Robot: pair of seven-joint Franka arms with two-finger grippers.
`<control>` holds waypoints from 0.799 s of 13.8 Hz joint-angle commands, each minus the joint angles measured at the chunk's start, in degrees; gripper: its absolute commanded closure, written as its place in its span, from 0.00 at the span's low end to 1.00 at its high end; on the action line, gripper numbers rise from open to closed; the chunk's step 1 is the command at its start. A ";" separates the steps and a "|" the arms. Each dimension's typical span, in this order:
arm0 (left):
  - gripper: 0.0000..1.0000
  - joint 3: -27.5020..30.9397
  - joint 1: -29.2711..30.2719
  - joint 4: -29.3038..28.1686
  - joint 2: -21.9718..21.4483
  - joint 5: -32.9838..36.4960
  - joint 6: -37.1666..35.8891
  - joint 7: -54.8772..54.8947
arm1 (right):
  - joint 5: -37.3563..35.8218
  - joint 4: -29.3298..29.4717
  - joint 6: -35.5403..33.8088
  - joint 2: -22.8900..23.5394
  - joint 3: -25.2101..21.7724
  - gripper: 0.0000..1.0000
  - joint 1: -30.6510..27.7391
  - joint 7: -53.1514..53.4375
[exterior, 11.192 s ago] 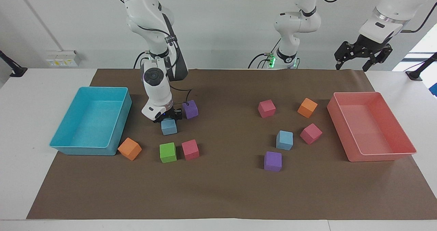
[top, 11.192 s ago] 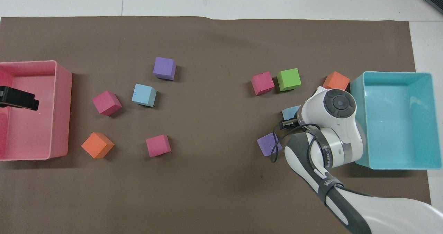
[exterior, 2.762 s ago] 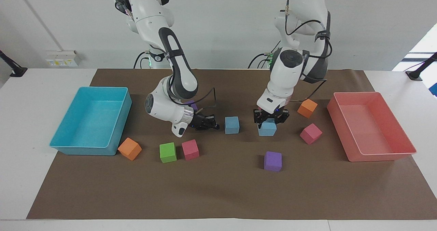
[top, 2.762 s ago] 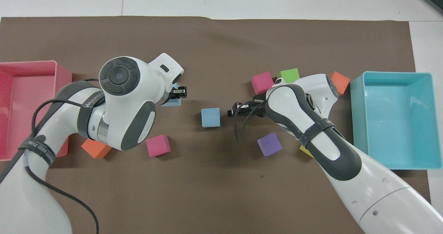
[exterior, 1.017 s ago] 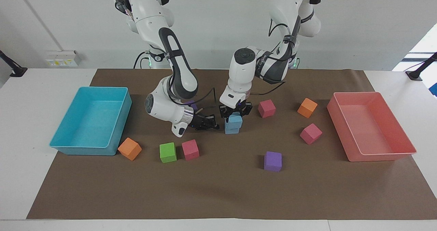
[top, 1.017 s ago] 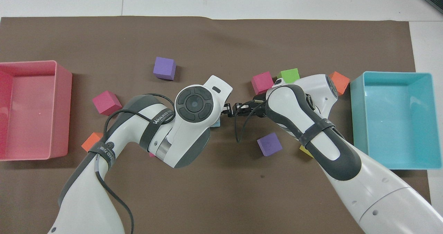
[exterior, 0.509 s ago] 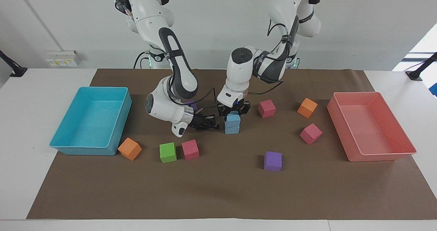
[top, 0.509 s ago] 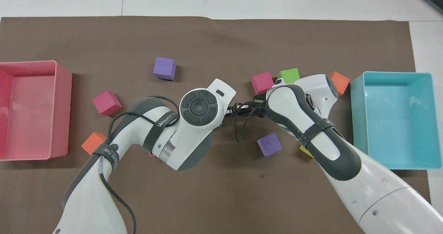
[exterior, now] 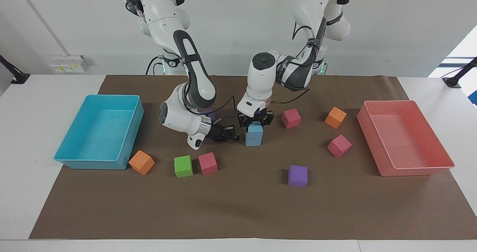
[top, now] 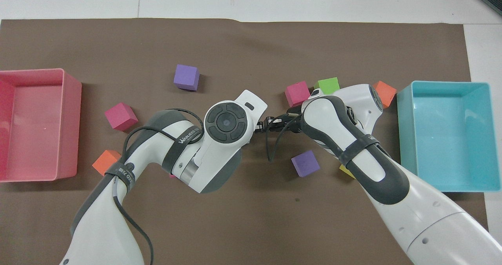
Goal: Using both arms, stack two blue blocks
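left arm (top: pixel 225 126) over mat centre | right arm (top: pixel 333 120) beside | purple cube (top: pixel 186 77) farther out

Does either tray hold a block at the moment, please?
No, the turquoise tray and the pink tray show only bare floors.

1. My left arm (exterior: pixel 294 71) reached in from its base, elbow bent, wrist pointing straight down.
2. My left gripper (exterior: pixel 255 122) hung at mid-table, fingers clamped tight on what I held.
3. My right arm (exterior: pixel 193 84) folded low, wrist turned sideways toward my left one.
4. My right gripper (exterior: pixel 228 134) sat just above the table, fingertips pressed together, holding nothing.
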 commanded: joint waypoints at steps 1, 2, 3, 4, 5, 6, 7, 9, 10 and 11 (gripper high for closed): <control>0.41 1.05 -1.21 -0.94 -0.80 1.28 -0.30 0.23 | 2.11 -0.99 1.51 -0.45 0.34 1.00 -0.03 -1.74; 0.41 1.05 -1.56 -0.94 -0.88 1.28 -0.39 0.23 | 2.11 -0.99 1.51 -0.45 0.34 1.00 -0.03 -1.74; 0.41 1.05 -1.65 -0.94 -0.88 1.28 -0.39 0.23 | 2.11 -0.99 1.51 -0.45 0.34 1.00 -0.03 -1.74; 0.41 1.05 -1.65 -1.29 -1.06 1.28 -0.39 0.23 | 2.11 -0.99 1.51 -0.45 0.34 1.00 -0.03 -1.74; 0.41 1.05 -1.65 -1.56 -1.15 1.28 -0.39 0.23 | 2.11 -0.99 1.51 -0.45 0.34 1.00 -0.03 -1.74; 0.41 1.05 -1.65 -1.65 -1.23 1.28 -0.39 0.23 | 2.11 -0.99 1.51 -0.45 0.34 1.00 -0.03 -1.74; 0.41 1.05 -1.65 -1.91 -1.32 1.28 -0.39 0.23 | 2.11 -0.99 1.51 -0.45 0.34 1.00 -0.03 -1.74; 0.41 1.05 -1.65 -1.91 -1.32 1.28 -0.39 0.23 | 2.11 -0.99 1.51 -0.45 0.34 1.00 -0.03 -1.74; 0.41 1.05 -1.65 -1.91 -1.32 1.36 -0.39 0.23 | 2.11 -0.99 1.51 -0.45 0.34 1.00 -0.03 -1.74; 0.40 1.05 -1.65 -1.91 -1.32 1.54 -0.39 0.23 | 2.11 -0.99 1.51 -0.45 0.34 1.00 -0.03 -1.65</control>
